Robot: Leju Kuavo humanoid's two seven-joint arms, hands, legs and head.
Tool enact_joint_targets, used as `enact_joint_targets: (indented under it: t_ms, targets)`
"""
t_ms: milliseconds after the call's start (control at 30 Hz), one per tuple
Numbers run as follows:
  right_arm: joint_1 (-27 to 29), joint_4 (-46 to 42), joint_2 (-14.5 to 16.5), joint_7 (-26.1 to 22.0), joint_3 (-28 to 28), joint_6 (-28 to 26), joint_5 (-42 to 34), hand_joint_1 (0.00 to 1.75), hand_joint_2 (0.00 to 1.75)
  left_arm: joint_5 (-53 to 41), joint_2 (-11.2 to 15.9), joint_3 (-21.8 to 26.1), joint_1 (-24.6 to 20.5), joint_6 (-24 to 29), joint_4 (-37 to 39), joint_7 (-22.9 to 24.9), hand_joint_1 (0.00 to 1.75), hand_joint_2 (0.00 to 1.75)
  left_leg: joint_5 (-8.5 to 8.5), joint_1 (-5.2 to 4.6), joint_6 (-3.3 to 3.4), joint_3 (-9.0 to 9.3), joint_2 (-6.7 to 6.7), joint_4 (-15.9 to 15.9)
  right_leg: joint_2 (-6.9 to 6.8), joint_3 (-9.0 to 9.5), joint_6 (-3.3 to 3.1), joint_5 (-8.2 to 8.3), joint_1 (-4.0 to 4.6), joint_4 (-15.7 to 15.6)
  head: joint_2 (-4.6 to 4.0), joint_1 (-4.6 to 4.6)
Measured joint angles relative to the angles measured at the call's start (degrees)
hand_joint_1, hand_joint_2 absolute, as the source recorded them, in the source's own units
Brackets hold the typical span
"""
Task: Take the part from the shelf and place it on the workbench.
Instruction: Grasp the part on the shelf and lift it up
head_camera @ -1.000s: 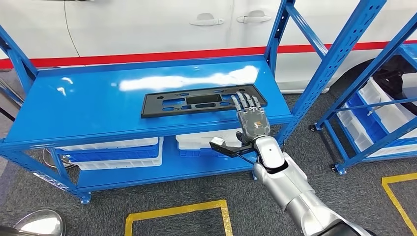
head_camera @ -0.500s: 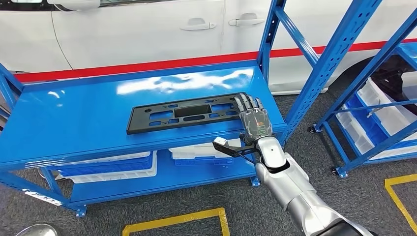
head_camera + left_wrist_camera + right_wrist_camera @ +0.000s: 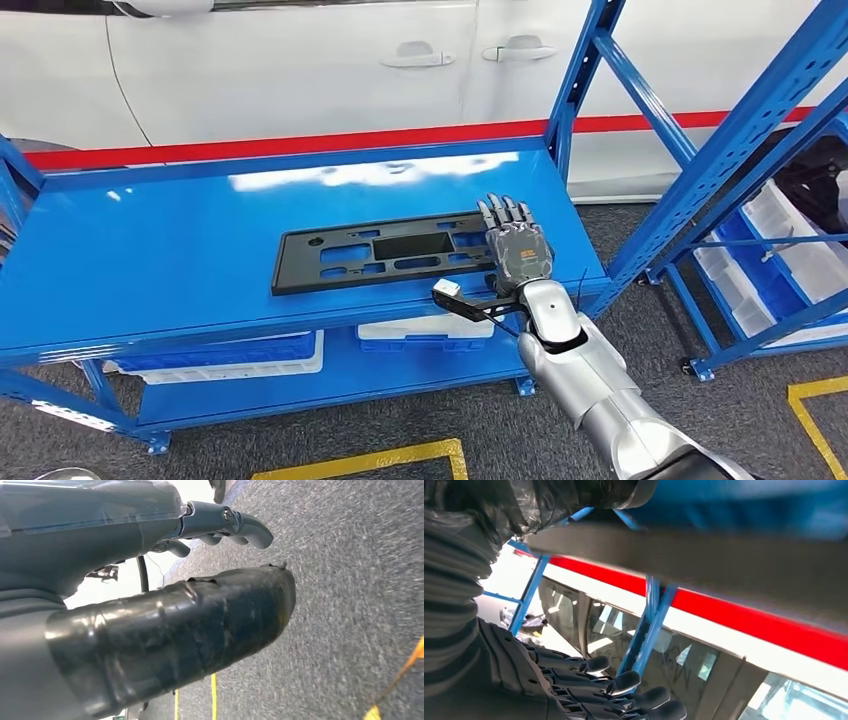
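Left robot hand (image 3: pixel 220 527): in the left wrist view we see it hanging over grey carpet with a yellow floor line (image 3: pixel 214 700) beyond; its fingers curl inward around nothing.
Shelf (image 3: pixel 150 260): we see a blue metal rack with a glossy top level, and white and blue bins (image 3: pixel 220 355) on the level below.
Part (image 3: pixel 385 250): we see a flat black plate with rectangular cut-outs lying on the shelf's top level, toward its front right.
Right robot hand (image 3: pixel 515 245): we see it laid flat over the right end of the part, fingers straight and side by side, thumb by the part's front edge; we cannot tell whether it grips the part yet.
Car (image 3: pixel 300 60): we see a white body with a red stripe and door handles just behind the shelf.
Second rack (image 3: pixel 760 180): we see blue posts with white bins at far right.
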Motion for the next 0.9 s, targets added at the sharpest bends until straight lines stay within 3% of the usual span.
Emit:
enact_joint_targets:
  t_ms: [67, 167, 233, 300, 367, 400, 433, 467, 533, 600, 733, 800, 867, 900]
  targets:
    - [-0.14, 0.05, -0.11, 0.0, -0.11, 0.0, 0.0, 0.0, 1.75, 0.0, -0.24, 0.0, 0.02, 0.0, 0.05, 0.01, 0.0, 0.0, -0.62, 0.1, -0.43, 0.88, -0.05, -0.38, -0.04, 2.6, -1.32, 3.03, 0.8, -6.42, 0.0, 0.01]
    - [-0.35, 0.05, -0.15, -0.04, -0.21, -0.01, 0.0, 0.0, 1.75, 0.0, -0.45, 0.0, -0.04, -0.01, 0.13, 0.01, 0.0, 0.0, -0.85, 0.2, -1.28, 1.46, 0.06, -1.44, -0.13, 4.11, -2.5, 2.39, 1.34, -9.06, 0.01, 0.17]
    - [-0.32, -0.05, -0.13, -0.07, -0.3, -0.08, 0.0, 0.0, 1.75, 0.0, -0.46, 0.0, -0.17, -0.01, 0.15, -0.01, 0.0, 0.0, -1.47, -0.26, -1.58, 1.97, 0.49, -1.17, -0.33, 6.02, -2.64, 2.17, 0.89, -11.27, 0.01, 0.11]
    - [-0.38, -0.04, -0.07, -0.08, -0.38, -0.11, 0.0, 0.0, 1.75, 0.0, -0.32, -0.01, -0.24, 0.04, 0.15, -0.04, 0.0, 0.0, -3.4, -0.52, -1.63, -0.31, 0.75, 3.68, -0.46, 7.87, -2.58, 2.02, 0.46, -12.99, 0.0, 0.02]
    - [-0.27, 0.07, 0.06, -0.16, -0.4, -0.09, 0.0, 0.0, 1.75, 0.0, -0.11, -0.02, -0.24, 0.07, 0.15, -0.02, 0.0, 0.0, -5.42, -0.56, -1.75, -5.23, 0.63, 11.16, -0.32, 8.63, -2.61, 1.3, 0.46, -13.07, 0.0, -0.03]
    - [-0.03, 0.11, 0.14, -0.21, -0.41, -0.07, 0.0, 0.0, 1.75, 0.01, -0.03, -0.02, -0.18, 0.07, 0.15, 0.01, 0.0, 0.0, -5.31, -0.56, -1.88, -7.1, 0.6, 13.27, -0.22, 8.94, -2.54, 0.78, 0.47, -12.82, 0.01, -0.04]
    - [0.24, 0.15, 0.21, -0.25, -0.4, -0.05, 0.01, 0.0, 1.75, 0.01, 0.01, -0.02, -0.1, 0.07, 0.15, 0.03, 0.0, 0.0, -4.02, -0.52, -2.02, -8.0, 0.59, 13.36, -0.11, 9.29, -2.45, 0.22, 0.45, -12.48, 0.01, -0.03]
    - [0.48, 0.18, 0.25, -0.26, -0.4, -0.02, 0.03, 0.0, 1.75, 0.02, 0.03, -0.01, -0.04, 0.07, 0.15, 0.07, 0.0, 0.0, -1.66, -0.44, -2.16, -7.78, 0.6, 11.24, -0.02, 9.68, -2.31, -0.42, 0.41, -12.04, 0.01, -0.04]
    - [0.73, 0.25, 0.31, -0.26, -0.41, 0.04, 0.11, 0.0, 1.75, 0.07, 0.09, -0.01, 0.06, 0.06, 0.15, 0.14, 0.0, 0.0, 3.02, -0.37, -2.3, -5.65, 0.61, 4.42, 0.1, 10.25, -1.78, -1.82, 0.42, -10.94, 0.0, -0.04]
    - [0.89, 0.42, 0.4, -0.26, -0.44, 0.39, 0.24, 0.01, 1.75, 0.33, 0.14, -0.02, 0.02, 0.07, 0.17, 0.15, 0.0, 0.0, 4.04, -0.43, -1.89, -4.12, 0.48, 0.42, 0.14, 10.06, -1.21, -2.77, 0.56, -9.91, 0.01, -0.04]
    - [1.59, 0.88, 0.79, 0.07, -0.51, 2.62, 0.8, 1.73, 1.75, 1.03, -0.04, -0.01, -0.09, 0.26, 0.17, -0.42, 0.0, 0.0, 3.07, -0.33, -0.67, -3.58, 0.34, -0.17, 0.14, 9.41, -0.39, -3.86, 0.58, -8.68, 0.01, -0.06]
    - [1.59, 1.32, 0.94, 0.37, -0.54, 4.77, 1.3, 1.75, 1.75, 1.27, -0.19, 0.02, -0.14, 0.38, 0.17, -0.83, 0.0, 0.0, 2.81, -0.13, -0.18, -3.1, 0.42, -0.36, 0.07, 7.12, 0.4, -6.09, 0.18, -4.08, 0.0, -0.04]
    - [1.68, 1.9, 1.1, 0.43, -0.54, 6.46, 1.64, 1.75, 1.75, 1.35, -0.19, 0.04, -0.18, 0.45, 0.17, -1.14, 0.0, 0.0, 2.48, -0.11, 0.11, -2.84, 0.43, -0.37, 0.02, 2.63, 1.06, -8.7, -0.32, 3.61, 0.0, -0.03]
    - [1.74, 2.15, 1.2, 0.39, -0.54, 6.95, 1.75, 1.75, 1.75, 1.37, -0.19, 0.05, -0.19, 0.46, 0.17, -1.25, 0.0, 0.0, 2.32, -0.11, 0.14, -2.67, 0.42, -0.37, 0.01, 0.75, 1.23, -9.07, -0.53, 6.32, 0.0, -0.03]
